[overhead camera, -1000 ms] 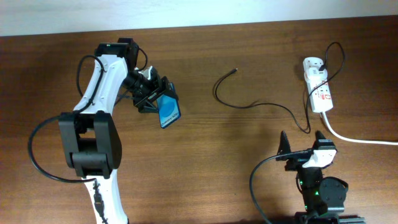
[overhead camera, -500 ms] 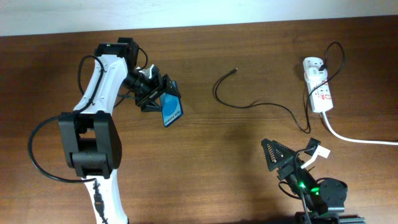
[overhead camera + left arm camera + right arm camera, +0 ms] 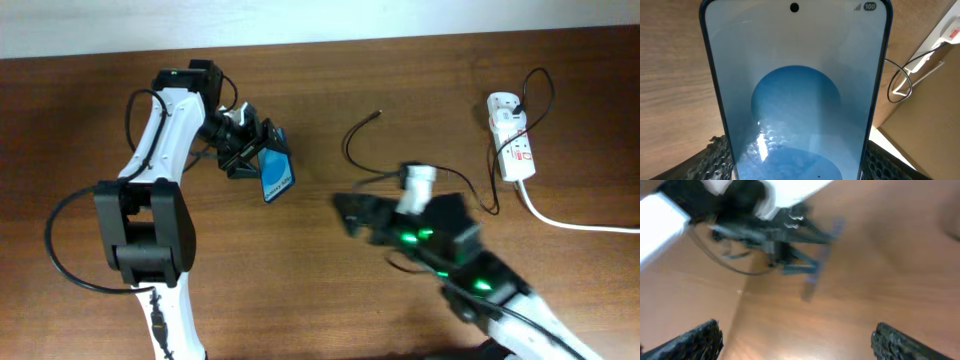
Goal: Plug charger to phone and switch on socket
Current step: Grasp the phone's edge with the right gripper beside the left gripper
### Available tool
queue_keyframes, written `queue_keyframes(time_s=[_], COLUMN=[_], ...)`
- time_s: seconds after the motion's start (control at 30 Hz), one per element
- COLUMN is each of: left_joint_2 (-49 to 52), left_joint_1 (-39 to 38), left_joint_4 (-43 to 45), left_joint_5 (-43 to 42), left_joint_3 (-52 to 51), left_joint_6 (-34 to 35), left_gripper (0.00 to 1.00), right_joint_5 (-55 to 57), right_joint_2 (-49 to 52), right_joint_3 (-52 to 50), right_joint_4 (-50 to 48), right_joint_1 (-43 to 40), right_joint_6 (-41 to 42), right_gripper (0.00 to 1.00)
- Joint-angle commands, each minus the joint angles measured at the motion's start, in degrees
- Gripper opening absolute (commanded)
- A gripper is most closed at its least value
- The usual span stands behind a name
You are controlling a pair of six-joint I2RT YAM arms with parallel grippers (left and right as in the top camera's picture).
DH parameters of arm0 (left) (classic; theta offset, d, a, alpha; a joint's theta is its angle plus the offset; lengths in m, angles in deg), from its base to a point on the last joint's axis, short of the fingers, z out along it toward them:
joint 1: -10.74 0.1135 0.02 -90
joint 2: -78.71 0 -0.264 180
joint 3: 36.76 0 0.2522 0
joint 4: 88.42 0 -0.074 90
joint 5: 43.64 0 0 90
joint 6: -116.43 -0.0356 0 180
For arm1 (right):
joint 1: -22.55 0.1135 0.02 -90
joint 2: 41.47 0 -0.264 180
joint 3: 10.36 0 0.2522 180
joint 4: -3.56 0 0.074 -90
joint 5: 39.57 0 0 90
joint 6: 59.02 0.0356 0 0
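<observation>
Left end effector (image 3: 247, 150): pinched on the phone (image 3: 275, 176), with the fingers (image 3: 715, 157) pressing its two long edges. The phone is held tilted and off the table (image 3: 80, 120), its blue screen lit.
Phone end away from the left end effector: the left wrist view shows the camera hole and status icons there. The port end is out of view.
Right end effector (image 3: 350, 213): spread wide with nothing between the fingers (image 3: 695, 340). It is blurred in the overhead view and hangs over bare wood.
Charger (image 3: 348, 148): lies slack on the table just beyond the right end effector. Its plug tip (image 3: 377, 114) is free, further toward the far edge and well apart from the phone.
Socket (image 3: 510, 148): lies well out to the right end effector's outer side, near the far edge. The charger's other end loops at it, and the white cord (image 3: 570, 222) trails off that side.
Done: the phone is lifted and presented.
Left: grasp the plug tip, seat it in the phone, then press the socket switch. I cannot tell the switch position.
Open room: bare table lies between the two end effectors and on the near side of the right one.
Edges: the far table edge is close behind the plug tip and the socket. The slack cable runs under the right arm, so it could snag.
</observation>
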Motion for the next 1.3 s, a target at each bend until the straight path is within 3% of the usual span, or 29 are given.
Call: queue_keyframes(time_s=[0.0,0.13,0.2,0.4,0.47,0.63,0.73,1.03,1.27], left_joint_2=[-0.11,-0.11,-0.11,-0.11,-0.11,-0.11,-0.11,-0.11,-0.11], left_joint_1=[0.24,0.24,0.24,0.24,0.24,0.24,0.20,0.17,0.17], left_joint_4=[-0.09,-0.04,-0.07,-0.04,-0.04,0.37,0.44,0.83,1.03], left_joint_5=[-2.19,-2.16,-2.16,-2.16,-2.16,-2.19,-2.16,-2.14,-2.14], left_joint_3=[1.29,1.29,1.29,1.29,1.29,1.29,1.29,1.29,1.29], left_joint_6=[0.37,0.37,0.37,0.37,0.39,1.11,1.25,1.25,1.25], left_gripper=[0.66,0.66,0.66,0.66,0.66,0.66,0.66,0.66,0.66], right_joint_5=[5.16,5.44,6.54,17.11,20.85,22.58,23.43,23.85,24.30], right_joint_2=[11.74,28.74,34.80,39.54,40.89,44.02,45.83,47.58,47.58], right_joint_3=[0.26,0.35,1.11,6.73,8.76,14.58,14.80,14.84,16.31], right_joint_4=[-14.80,-36.41,-40.28,-39.80,-39.54,-33.75,-33.35,-33.38,-32.65], right_joint_1=[5.73,7.04,7.04,9.07,10.32,11.13,11.19,12.31,12.94], right_joint_6=[-0.26,-0.20,5.66,7.30,7.32,7.39,14.88,22.34,22.49], right_gripper=[0.99,0.93,0.91,0.84,0.75,0.65,0.62,0.53,0.47])
